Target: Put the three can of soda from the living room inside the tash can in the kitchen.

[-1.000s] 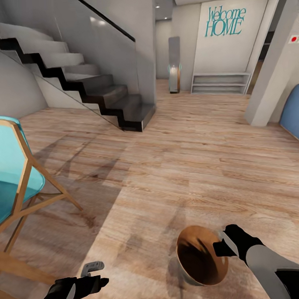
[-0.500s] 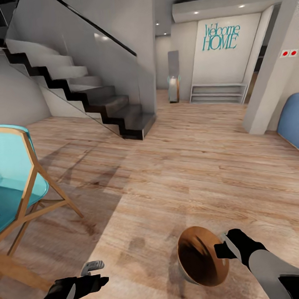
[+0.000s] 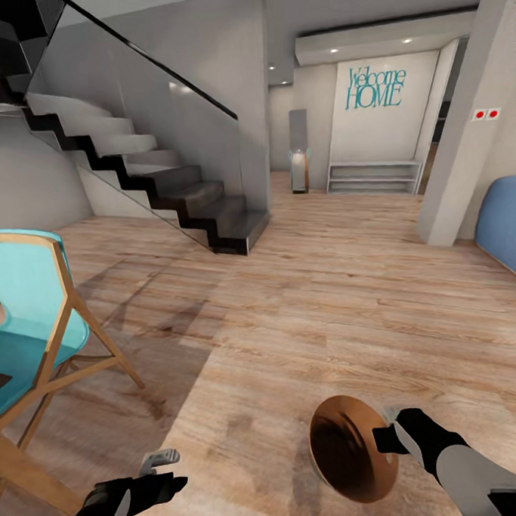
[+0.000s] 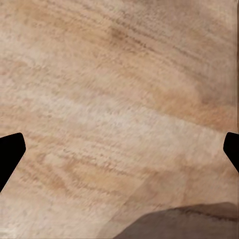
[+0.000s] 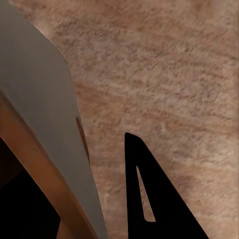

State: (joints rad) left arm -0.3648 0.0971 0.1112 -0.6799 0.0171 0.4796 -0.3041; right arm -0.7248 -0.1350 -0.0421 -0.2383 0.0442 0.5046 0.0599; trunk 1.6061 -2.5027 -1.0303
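My right gripper (image 3: 390, 437) is shut on the rim of the tash can (image 3: 350, 448), a small grey bin held low at the right, tilted so its brown inside faces the head camera. In the right wrist view the bin's grey wall (image 5: 42, 109) runs between the jaws, with one black finger (image 5: 149, 199) outside it. Low at the left, my left gripper (image 3: 160, 466) hangs open over the wood plank floor (image 3: 306, 301), and the left wrist view has its two fingertips (image 4: 10, 154) wide apart with nothing between them. The cans of soda are out of view.
A turquoise chair with wooden legs (image 3: 31, 323) stands close on the left. A dark staircase (image 3: 179, 194) rises at the back left. At the right are a grey pillar (image 3: 464, 149) and a blue seat (image 3: 506, 226). A low shelf (image 3: 375, 176) stands under the "Welcome HOME" wall.
The whole picture has shifted, so the camera has moved: the stairs, far wall and chair sit differently in the frame. Both grippers keep their pose, and the bin stays in the right one.
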